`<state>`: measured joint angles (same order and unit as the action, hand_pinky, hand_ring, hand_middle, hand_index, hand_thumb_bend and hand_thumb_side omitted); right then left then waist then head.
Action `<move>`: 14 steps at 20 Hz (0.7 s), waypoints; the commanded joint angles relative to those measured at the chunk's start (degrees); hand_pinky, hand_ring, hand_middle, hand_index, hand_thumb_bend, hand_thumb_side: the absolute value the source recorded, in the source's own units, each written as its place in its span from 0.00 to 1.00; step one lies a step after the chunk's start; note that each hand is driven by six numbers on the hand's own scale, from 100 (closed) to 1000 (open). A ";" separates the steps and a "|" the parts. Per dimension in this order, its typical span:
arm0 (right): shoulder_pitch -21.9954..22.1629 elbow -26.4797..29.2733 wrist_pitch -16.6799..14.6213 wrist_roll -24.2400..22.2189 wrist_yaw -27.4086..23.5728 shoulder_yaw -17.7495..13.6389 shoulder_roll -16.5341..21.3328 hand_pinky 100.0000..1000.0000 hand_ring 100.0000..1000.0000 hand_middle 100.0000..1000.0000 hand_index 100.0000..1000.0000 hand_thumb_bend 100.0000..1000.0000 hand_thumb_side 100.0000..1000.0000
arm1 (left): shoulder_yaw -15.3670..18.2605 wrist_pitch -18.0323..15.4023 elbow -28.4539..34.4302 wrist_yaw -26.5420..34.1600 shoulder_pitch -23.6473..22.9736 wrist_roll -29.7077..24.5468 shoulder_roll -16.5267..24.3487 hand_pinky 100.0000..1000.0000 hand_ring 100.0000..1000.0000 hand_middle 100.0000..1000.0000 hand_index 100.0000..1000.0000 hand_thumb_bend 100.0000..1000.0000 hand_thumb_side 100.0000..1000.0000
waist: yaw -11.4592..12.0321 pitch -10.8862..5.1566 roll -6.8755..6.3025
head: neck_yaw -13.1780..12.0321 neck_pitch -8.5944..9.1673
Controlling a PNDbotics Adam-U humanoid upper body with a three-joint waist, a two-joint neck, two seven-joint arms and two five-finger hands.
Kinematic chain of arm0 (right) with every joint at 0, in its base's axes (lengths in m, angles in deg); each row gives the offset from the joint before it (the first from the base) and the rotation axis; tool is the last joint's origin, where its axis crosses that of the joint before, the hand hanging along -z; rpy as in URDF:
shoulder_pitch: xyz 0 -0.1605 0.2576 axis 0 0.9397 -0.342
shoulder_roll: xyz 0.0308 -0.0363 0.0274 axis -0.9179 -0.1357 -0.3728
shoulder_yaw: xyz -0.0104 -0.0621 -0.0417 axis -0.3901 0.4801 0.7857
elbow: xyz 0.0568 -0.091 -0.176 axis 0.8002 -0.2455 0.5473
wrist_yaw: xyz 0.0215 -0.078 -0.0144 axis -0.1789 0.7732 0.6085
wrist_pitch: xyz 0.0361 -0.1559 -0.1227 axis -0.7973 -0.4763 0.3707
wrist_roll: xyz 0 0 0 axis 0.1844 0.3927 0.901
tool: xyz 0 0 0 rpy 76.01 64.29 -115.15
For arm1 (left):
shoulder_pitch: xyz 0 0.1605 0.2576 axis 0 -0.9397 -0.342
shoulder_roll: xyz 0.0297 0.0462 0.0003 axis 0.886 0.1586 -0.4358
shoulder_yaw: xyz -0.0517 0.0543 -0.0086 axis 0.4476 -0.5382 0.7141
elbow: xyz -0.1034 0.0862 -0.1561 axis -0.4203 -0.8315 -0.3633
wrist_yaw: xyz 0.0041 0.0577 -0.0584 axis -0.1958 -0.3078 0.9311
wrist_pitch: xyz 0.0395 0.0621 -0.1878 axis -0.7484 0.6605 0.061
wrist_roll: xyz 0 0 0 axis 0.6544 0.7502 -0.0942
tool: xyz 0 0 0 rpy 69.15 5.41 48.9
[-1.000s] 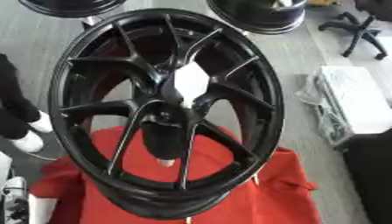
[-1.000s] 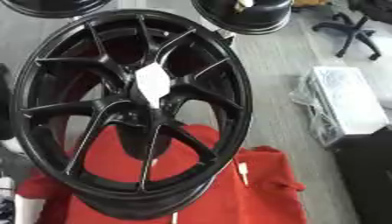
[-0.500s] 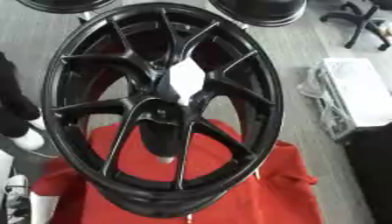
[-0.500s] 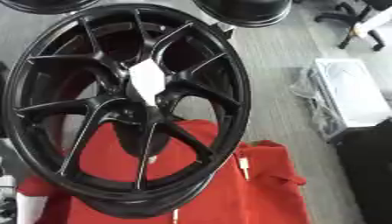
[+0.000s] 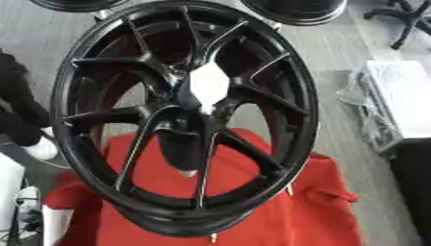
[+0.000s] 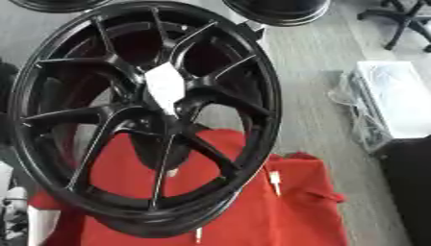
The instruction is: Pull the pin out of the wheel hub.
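Black and glossy, the wheel hub (image 5: 181, 120) stands tilted on a red cloth (image 5: 311, 206), filling most of both views. A white patch (image 5: 208, 86) covers its centre (whether this is the pin, I cannot tell). Neither robot hand shows in either view, so nothing can be said of their fingers. More dark wheels (image 5: 295, 9) sit beyond it on the grey floor (image 5: 336, 53).

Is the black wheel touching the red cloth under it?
Touching. In the left eye view the lower rim of the wheel lies directly on the red cloth, with no gap visible between them.
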<state>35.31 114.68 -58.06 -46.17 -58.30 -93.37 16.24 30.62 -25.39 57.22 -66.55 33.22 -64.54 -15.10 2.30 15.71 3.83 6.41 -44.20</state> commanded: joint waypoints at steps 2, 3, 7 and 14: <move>0.53 -0.57 0.04 0.93 1.17 -1.87 -0.02 0.84 0.81 0.77 0.91 0.00 0.67 | 0.51 -0.14 1.33 0.09 0.57 0.10 0.51 0.86 0.81 0.79 0.81 0.00 0.83 | -0.02 -0.72 -0.10 | -0.14 0.08; 0.61 -0.64 0.05 1.04 1.20 -1.92 -0.20 0.84 0.81 0.77 0.91 0.00 0.67 | 0.53 -0.13 1.32 0.10 0.57 0.12 0.50 0.86 0.81 0.79 0.81 0.00 0.83 | -0.03 -0.74 -0.09 | -0.13 0.08; 0.81 -0.74 0.04 0.99 1.28 -1.95 -0.76 0.84 0.80 0.76 0.90 0.00 0.59 | 0.52 -0.07 1.31 0.11 0.53 0.10 0.44 0.86 0.81 0.79 0.81 0.00 0.84 | -0.03 -0.79 0.00 | -0.15 0.08; -0.25 6.61 -0.74 8.56 -9.20 -1.09 -3.70 0.81 0.72 0.70 0.81 0.00 0.26 | 0.51 -0.05 1.46 0.16 0.73 0.12 0.27 0.86 0.81 0.79 0.81 0.00 0.84 | 0.14 -0.57 -0.07 | 0.97 0.08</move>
<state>35.26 118.68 -58.50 -39.47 -65.07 -93.97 11.62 30.64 -25.42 57.26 -66.55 33.32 -64.51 -15.57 2.47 15.73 3.84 6.98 -44.20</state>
